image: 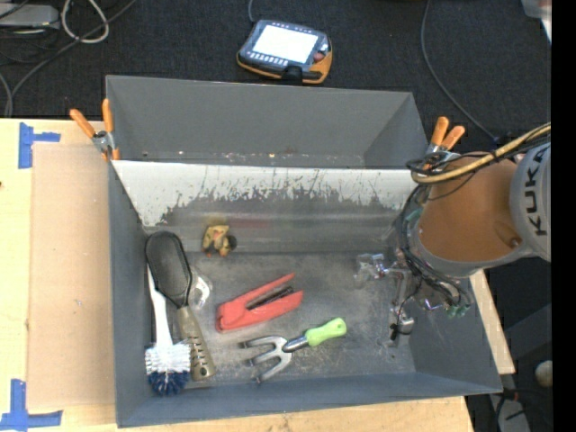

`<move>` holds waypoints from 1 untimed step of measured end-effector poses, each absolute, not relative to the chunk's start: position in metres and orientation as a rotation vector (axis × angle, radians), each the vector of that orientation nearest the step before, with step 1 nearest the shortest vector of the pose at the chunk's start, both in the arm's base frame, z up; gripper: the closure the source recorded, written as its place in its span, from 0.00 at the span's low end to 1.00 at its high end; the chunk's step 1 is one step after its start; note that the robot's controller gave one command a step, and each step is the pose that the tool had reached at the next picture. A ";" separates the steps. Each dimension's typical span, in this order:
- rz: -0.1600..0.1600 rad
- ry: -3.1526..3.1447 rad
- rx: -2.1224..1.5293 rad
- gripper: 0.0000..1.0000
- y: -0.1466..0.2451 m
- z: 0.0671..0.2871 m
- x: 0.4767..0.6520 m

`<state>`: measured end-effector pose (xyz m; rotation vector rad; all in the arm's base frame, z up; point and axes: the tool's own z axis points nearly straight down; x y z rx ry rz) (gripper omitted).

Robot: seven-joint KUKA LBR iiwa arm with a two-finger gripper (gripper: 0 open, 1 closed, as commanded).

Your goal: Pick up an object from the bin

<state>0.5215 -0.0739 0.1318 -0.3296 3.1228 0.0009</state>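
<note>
Risk: closing on nothing, since the gripper (397, 322) hangs over bare floor of the grey metal bin (270, 147) at lower right, apart from the green-handled metal hand fork (292, 340) leftward. How open it is, I cannot tell; it seems empty.

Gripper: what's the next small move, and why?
Probably slide left toward the green-handled fork. The gripper hangs over bare floor close to the bin right wall, with no object under it. The fork's green handle is the nearest thing, and the red tool lies just past it.
</note>
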 end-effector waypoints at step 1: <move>0.019 3.115 -0.540 0.00 0.004 0.099 0.509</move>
